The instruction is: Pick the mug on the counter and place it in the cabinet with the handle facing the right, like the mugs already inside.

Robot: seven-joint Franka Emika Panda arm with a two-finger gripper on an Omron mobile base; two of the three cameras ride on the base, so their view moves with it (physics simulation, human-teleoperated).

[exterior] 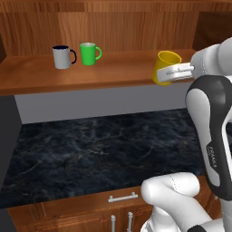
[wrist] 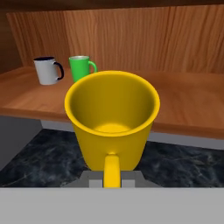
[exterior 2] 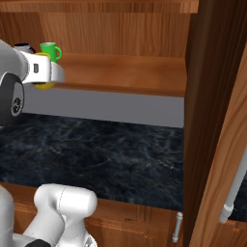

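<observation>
Gripper (exterior: 174,71) grasps the yellow mug (exterior: 165,65) at the cabinet shelf's (exterior: 108,74) front edge; its handle (wrist: 112,170) points back at the hand, so turn it rightward before lowering.

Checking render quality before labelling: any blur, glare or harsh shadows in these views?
Left base view: even light, the counter matte, no glare. Right base view: soft edges, a dark shadowed post at right. Hand view: the mug close and sharp, its inside shaded.

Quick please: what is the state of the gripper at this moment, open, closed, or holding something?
Gripper: closed on the yellow mug, held tilted at the front edge of the cabinet shelf, above the counter.
</observation>
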